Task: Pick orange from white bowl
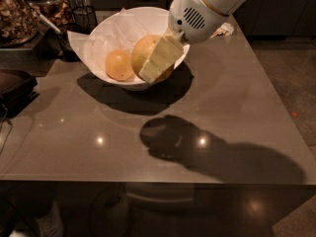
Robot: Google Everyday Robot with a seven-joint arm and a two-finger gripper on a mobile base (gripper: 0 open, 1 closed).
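Above the white bowl (132,85) at the far side of the table (222,102), the gripper (149,65) is clamped on the orange (142,51), at the right side of the bowl. A smaller orange fruit (118,64) lies just left of it.

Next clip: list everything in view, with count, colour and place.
bowl: one, white, back of table
paper: one sheet, white, lining bowl
right orange: one, yellow-orange, held above bowl, partly behind gripper tip
left orange: one, orange, in bowl
table: one, grey-brown, fills most of view
napkin: one, white, crumpled, table's back right
jars: two, brown contents, back left
gripper tip: one, pale yellow, above bowl, holding right orange
arm: one, white, above bowl's right rim
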